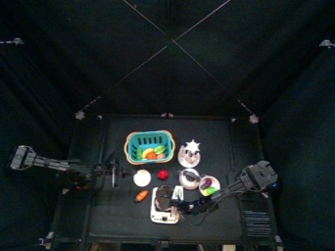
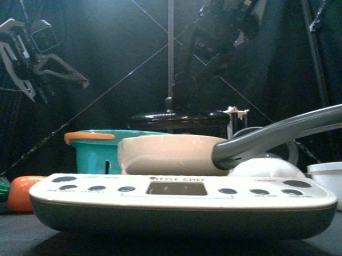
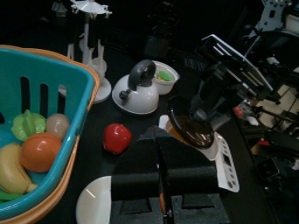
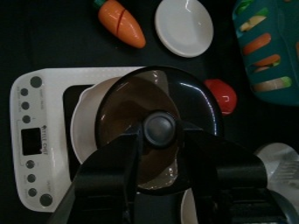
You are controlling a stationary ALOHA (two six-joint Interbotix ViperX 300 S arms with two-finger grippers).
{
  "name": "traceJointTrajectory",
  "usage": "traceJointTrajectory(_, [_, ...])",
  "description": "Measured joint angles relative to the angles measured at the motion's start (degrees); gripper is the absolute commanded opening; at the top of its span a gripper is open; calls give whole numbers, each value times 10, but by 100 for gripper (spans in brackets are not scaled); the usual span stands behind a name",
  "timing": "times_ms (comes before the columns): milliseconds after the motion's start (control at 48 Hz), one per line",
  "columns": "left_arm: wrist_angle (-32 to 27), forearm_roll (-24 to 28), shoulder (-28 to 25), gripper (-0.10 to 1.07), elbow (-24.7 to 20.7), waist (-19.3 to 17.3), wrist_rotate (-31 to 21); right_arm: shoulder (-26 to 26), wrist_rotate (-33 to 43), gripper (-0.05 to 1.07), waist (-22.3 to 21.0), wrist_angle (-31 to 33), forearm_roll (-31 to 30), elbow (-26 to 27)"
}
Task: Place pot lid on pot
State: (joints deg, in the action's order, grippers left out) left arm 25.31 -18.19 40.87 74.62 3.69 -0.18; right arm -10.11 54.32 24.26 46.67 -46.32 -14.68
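half done, i judge: right gripper [image 4: 158,166] grips the lid [image 4: 146,122] by its knob above the pot [image 4: 87,109]; lowering and release remain. left gripper [image 3: 163,179]: fingers unclear.

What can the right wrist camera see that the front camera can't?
Of the two, only the right wrist view shows the white plate, the red ball, and the right gripper closed on the pot lid by its knob. Of the two, only the front view shows the left arm, raised. Both show the lid, the white toy stove and the teal basket.
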Motion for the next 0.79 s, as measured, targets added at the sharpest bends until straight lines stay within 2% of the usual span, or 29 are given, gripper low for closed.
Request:
traceJointTrajectory(188, [1,0,0,-3,0,0,0,22,4,58,10,26,-1,-1])
traceJointTrajectory(417, [0,0,0,-3,0,0,-1,85,8,58,32,97,0,-27])
traceJointTrajectory(583, [0,0,0,-3,0,0,0,143,54,58,54,136,-1,-60])
traceJointTrajectory(792, [0,0,0,-3,0,0,-1,219,151,58,83,162,-24,-134])
